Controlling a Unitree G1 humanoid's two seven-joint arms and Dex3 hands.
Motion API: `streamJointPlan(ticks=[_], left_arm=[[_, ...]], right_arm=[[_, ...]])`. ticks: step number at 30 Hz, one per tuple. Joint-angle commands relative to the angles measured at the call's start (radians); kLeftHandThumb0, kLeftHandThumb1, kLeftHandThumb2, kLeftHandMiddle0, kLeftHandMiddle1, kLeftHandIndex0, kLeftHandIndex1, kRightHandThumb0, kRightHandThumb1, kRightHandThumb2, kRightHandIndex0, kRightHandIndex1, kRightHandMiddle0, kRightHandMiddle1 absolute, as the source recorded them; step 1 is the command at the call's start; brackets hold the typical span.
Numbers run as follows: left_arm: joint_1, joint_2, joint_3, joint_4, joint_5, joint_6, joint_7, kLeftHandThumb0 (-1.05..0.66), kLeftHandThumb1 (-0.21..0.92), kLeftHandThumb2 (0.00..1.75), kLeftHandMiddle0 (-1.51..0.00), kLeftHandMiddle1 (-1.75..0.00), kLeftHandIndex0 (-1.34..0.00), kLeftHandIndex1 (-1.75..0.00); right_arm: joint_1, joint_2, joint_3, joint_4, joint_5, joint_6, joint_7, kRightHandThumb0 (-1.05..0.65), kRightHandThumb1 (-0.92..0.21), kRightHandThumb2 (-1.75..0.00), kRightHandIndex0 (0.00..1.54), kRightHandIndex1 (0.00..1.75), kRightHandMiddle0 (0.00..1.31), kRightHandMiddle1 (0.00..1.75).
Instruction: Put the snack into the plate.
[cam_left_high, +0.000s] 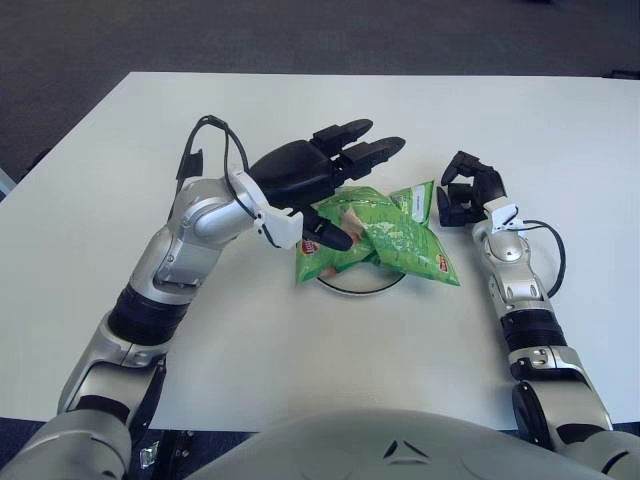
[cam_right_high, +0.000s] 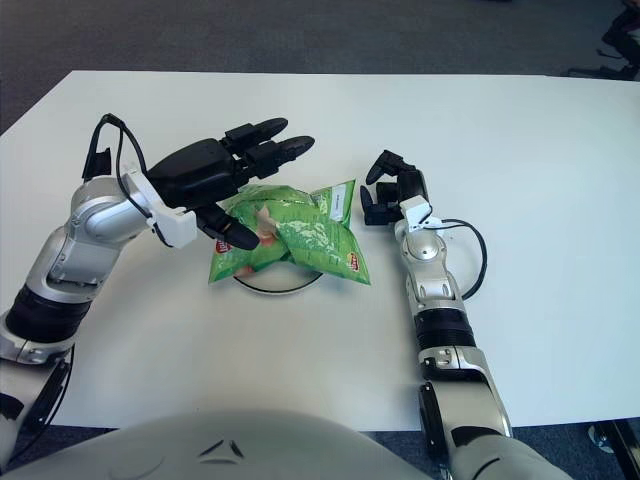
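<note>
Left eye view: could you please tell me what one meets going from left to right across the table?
Left hand → green snack bags on the plate → right hand, all on the white table.

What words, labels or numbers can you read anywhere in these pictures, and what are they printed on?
None can be read.
Green snack bags on the plate: a red logo patch and a white label strip, print too small to read.
Left hand, open above the bags: no markings.
Right hand, right of the bags: no markings.
Table: no text.
</note>
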Motion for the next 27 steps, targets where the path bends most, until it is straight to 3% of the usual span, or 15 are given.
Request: streamJointPlan(ticks=[1, 18, 27], left_arm=[[0.011, 0.007, 0.024, -0.007, -0.012, 0.015, 0.021, -1.05, 0.92, 0.44, 0.0, 0.0, 0.0, 0.0], [0.069, 0.027, 0.117, -0.002, -0.056, 0.004, 0.102, -1.05, 0.9, 0.33, -0.02, -0.01, 0.0, -0.16], [0.109, 0.089, 0.191, -0.011, -0.081, 0.017, 0.089, -1.05, 0.89, 0.31, -0.06, -0.03, 0.0, -0.14]], right_arm=[[0.091, 0.018, 0.019, 0.043, -0.004, 0.054, 0.024, -0.53, -0.2, -1.46, 1.34, 1.75, 0.72, 1.75], [0.104, 0.019, 0.015, 0.006, -0.001, 0.085, 0.027, -0.53, -0.2, -1.46, 1.35, 1.75, 0.72, 1.75], [0.107, 0.021, 0.013, 0.001, 0.001, 0.086, 0.028, -0.53, -0.19, -1.47, 1.35, 1.75, 0.72, 1.75]])
